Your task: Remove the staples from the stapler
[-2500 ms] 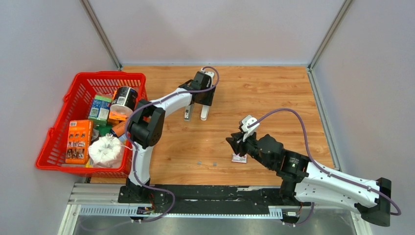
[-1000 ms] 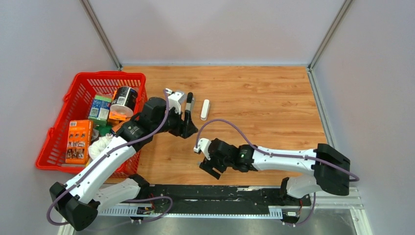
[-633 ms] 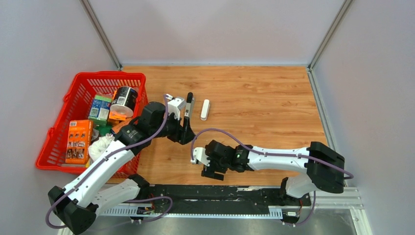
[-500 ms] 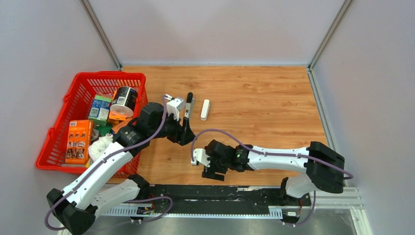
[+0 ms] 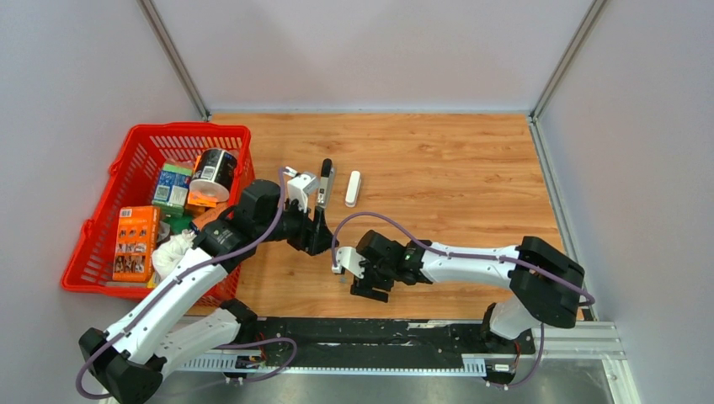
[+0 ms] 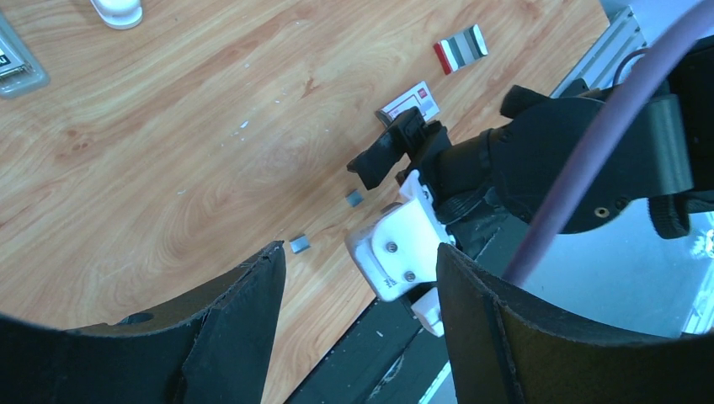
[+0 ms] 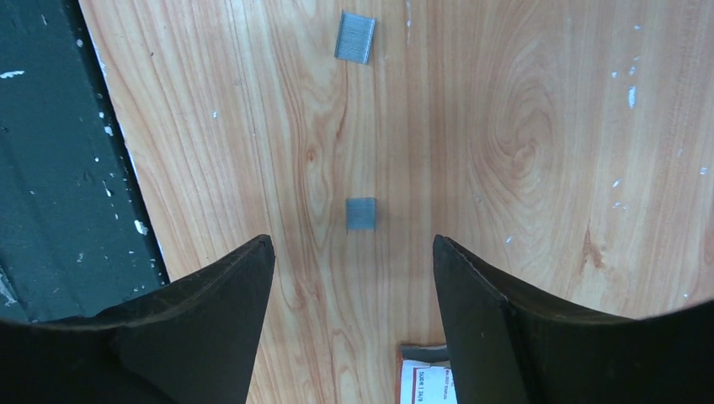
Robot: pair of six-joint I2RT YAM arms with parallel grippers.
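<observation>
Below right gripper (image 7: 352,244), fingers spread, empty: staple strips (image 7: 361,214) loose on table (image 7: 547,126). Left gripper (image 6: 358,252) likewise spread, close by; pair may collide, scatter strips.

On the wooden table (image 5: 438,168), the red plastic mesh basket (image 5: 189,126) sits at the left, with an orange cardboard box (image 5: 136,242) at its near end and a black-and-white can (image 5: 213,172) at its far end. Right of the basket, mid-table, lies a slim white plastic object (image 5: 353,188). The grey stapler tipped black (image 5: 324,181) lies just to its left, and the two do not touch. Near the table's near edge, one small grey staple strip (image 7: 361,214) lies below the parted fingers of the right claw (image 7: 351,244). A second staple strip (image 7: 354,38) lies further left, and the small red-and-white flat box (image 7: 425,380) lies to the right.
</observation>
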